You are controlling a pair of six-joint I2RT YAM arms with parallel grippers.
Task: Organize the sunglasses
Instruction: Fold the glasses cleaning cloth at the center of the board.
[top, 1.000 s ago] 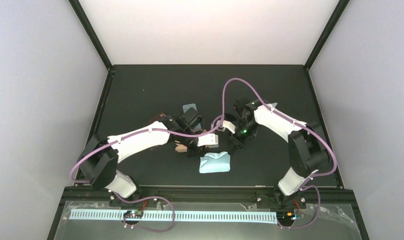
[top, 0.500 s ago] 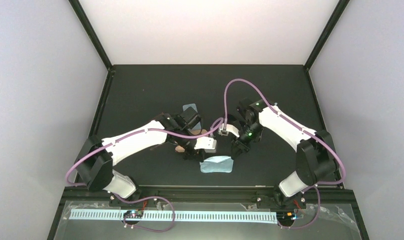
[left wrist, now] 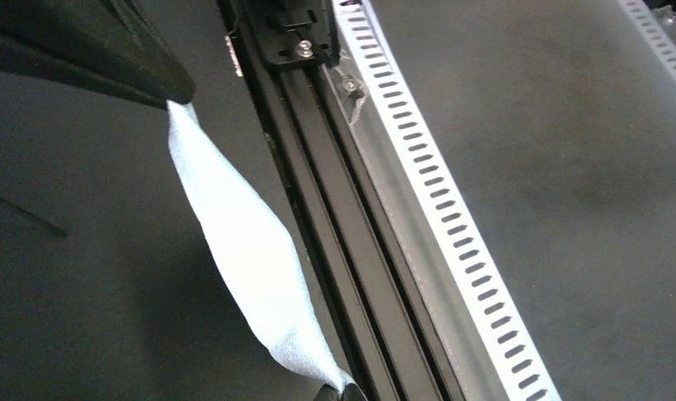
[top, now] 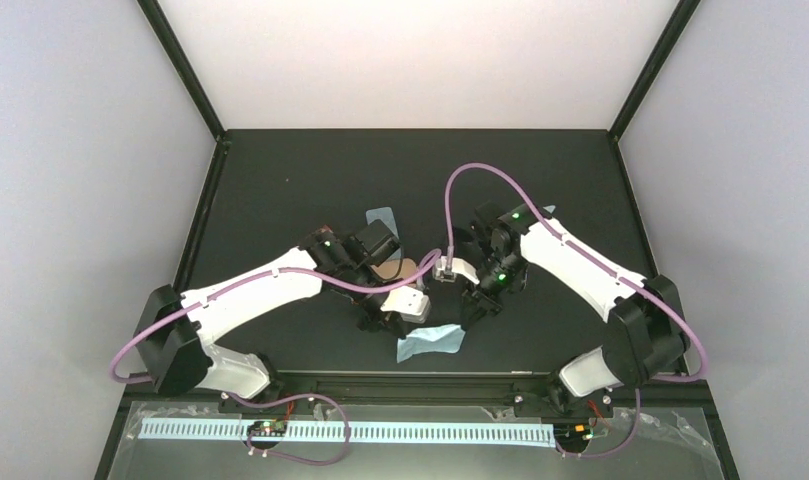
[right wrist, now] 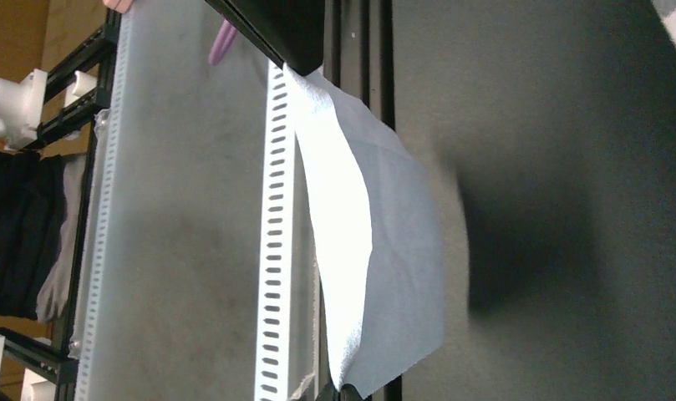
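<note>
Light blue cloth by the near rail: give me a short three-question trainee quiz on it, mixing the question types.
1. True or false: the light blue cloth lies flat and untouched.
2. Which gripper pinches it? A) the left gripper only B) the right gripper only C) both
3. Fill in: the cloth hangs by the ___ edge of the table, the one by the arms' bases.

Key: 1 false, it is pinched at two corners and stretched between them; 2 C; 3 near.

Pale blue cloth (top: 432, 341), perhaps aloft, centre-front.
</note>
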